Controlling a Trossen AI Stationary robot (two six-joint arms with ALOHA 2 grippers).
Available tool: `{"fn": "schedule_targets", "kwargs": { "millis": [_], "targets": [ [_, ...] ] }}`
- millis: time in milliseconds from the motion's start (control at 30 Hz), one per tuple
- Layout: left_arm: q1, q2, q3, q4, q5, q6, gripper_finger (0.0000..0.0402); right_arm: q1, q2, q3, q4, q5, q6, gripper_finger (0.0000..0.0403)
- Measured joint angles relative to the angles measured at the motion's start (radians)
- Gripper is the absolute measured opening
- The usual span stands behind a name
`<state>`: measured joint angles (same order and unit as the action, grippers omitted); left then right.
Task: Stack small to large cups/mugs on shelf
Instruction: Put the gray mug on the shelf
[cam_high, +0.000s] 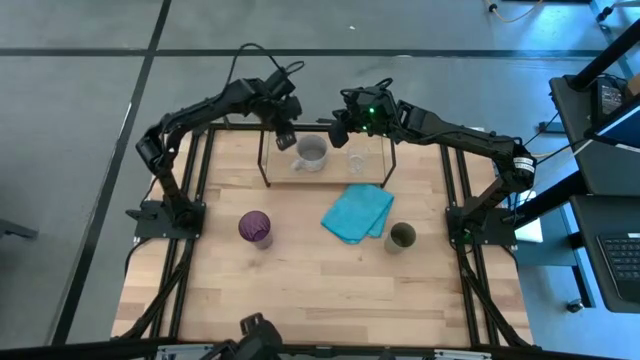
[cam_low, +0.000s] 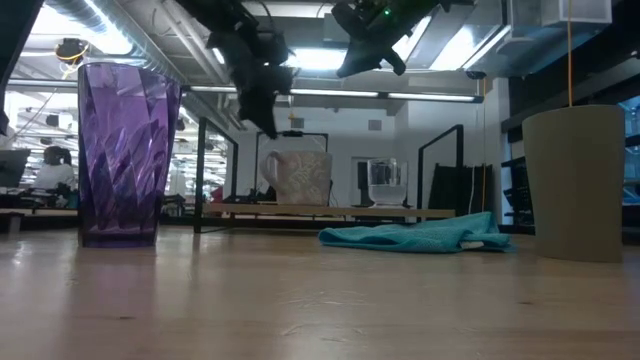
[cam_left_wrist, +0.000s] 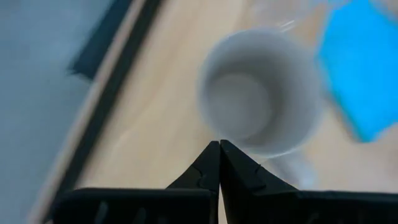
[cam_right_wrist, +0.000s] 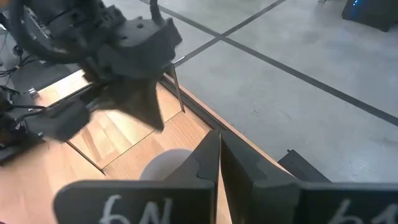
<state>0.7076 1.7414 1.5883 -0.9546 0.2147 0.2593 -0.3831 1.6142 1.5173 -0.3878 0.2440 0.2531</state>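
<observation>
My left jaws (cam_high: 287, 137) hover pressed together, empty, over the grey mug (cam_high: 311, 153) on the shelf (cam_high: 268, 172); rigid, smooth ceramic, best pinched at its rim.

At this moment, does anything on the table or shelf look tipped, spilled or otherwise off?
Nothing stands out. The grey mug and clear glass stand upright on the shelf; the purple tumbler and olive cup stand upright on the table.

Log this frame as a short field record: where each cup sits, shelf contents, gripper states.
shelf: holds grey mug and clear glass
purple tumbler: on table, off shelf
olive-green cup: on table, off shelf
turquoise cloth: on table between them
left gripper: shut, empty, above mug
right gripper: shut, empty, above shelf
</observation>
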Motion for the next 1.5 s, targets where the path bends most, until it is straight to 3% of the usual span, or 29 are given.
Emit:
{"fn": "schedule_targets", "kwargs": {
  "millis": [100,400,700,1500],
  "targets": [
    [0.010,0.012,-0.020,-0.029,-0.063,0.026,0.0001,0.000,0.000,0.000,0.000,0.000,0.000,0.0017],
    [-0.012,0.053,-0.086,-0.035,-0.066,0.043,0.0001,0.000,0.000,0.000,0.000,0.076,-0.002,0.0017],
    [-0.069,0.056,-0.097,-0.027,0.023,0.023,0.0000,0.000,0.000,0.000,0.000,0.078,-0.005,0.0017],
    [-0.175,0.055,-0.097,0.042,0.043,-0.024,0.0000,0.000,0.000,0.000,0.000,0.079,0.000,0.0017]
  ]
}}
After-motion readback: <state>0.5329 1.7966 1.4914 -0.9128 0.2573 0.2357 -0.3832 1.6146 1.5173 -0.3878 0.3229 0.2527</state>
